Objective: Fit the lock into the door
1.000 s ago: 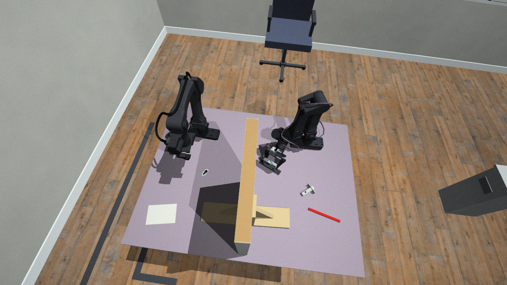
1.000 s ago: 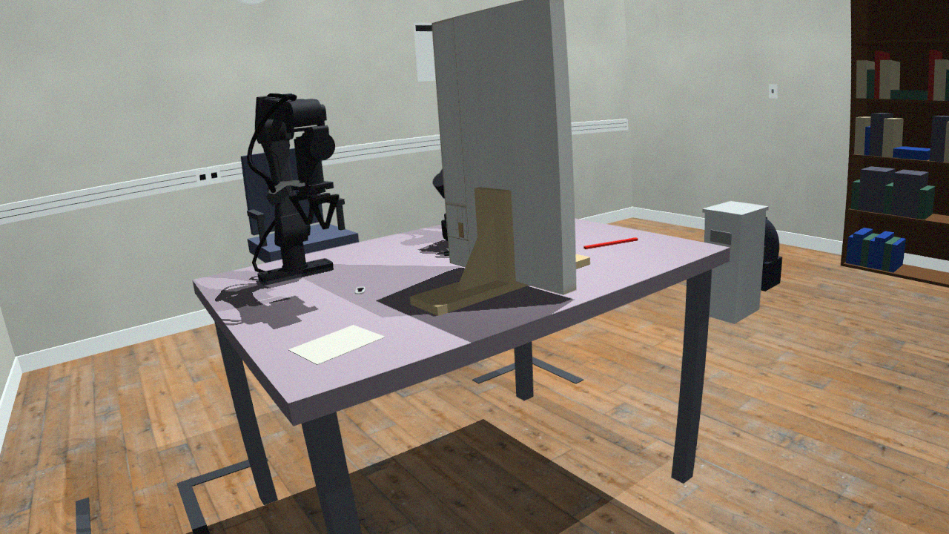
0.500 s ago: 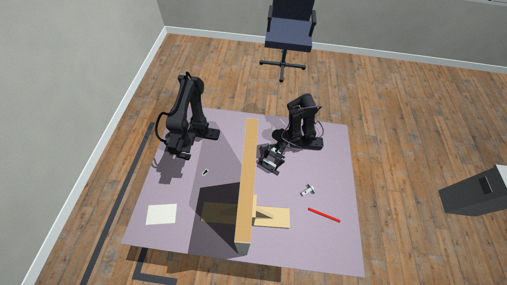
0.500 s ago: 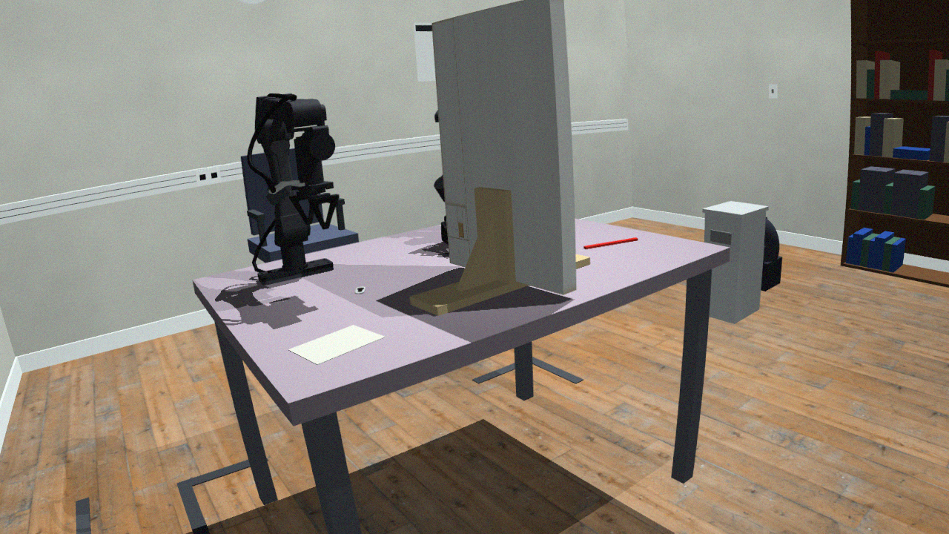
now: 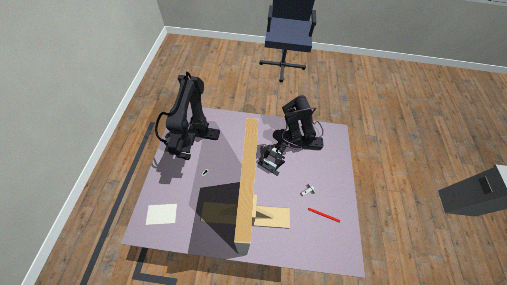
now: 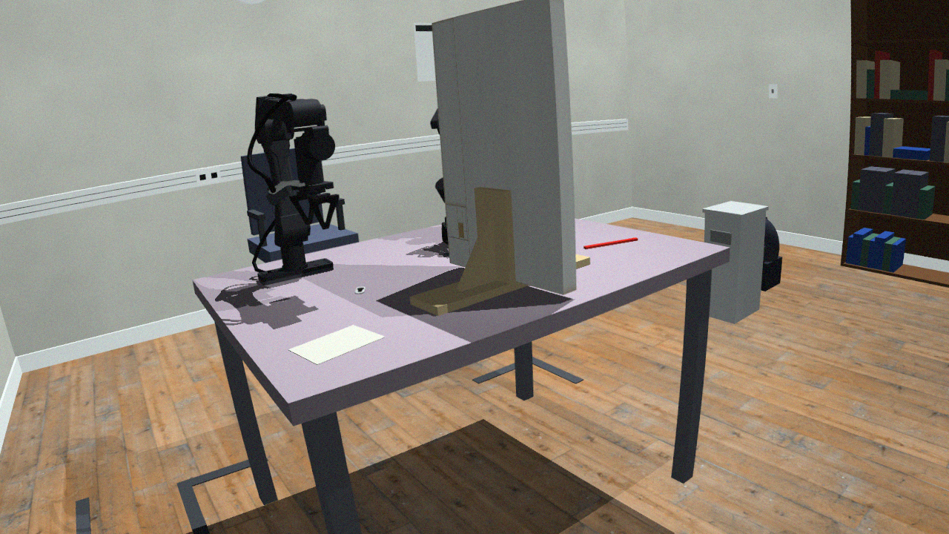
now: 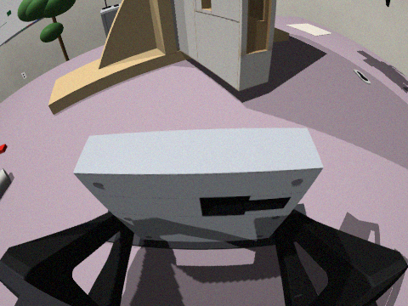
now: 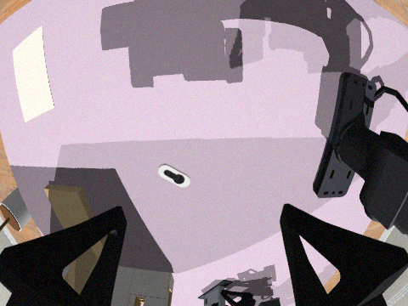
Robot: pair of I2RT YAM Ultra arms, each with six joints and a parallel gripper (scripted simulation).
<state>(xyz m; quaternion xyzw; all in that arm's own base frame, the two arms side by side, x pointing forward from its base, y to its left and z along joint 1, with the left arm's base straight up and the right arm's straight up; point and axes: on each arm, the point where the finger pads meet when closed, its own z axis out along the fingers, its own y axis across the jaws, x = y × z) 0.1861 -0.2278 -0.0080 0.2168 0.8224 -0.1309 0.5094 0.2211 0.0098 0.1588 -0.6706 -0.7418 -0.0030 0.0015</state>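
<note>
The left gripper is shut on the lock, a pale metal case with a dark keyhole, held crosswise between the fingers above the table. The door stands upright, beside and apart from the lock. Its open slot shows in the narrow edge in the left wrist view. The keyhole opening is in the door's face. The right gripper is open and empty on the door's other side. The lock's far side is hidden.
A wooden foot supports the door. A small oval keyhole plate and white sheet lie on the right arm's side. A metal latch piece and red rod lie opposite.
</note>
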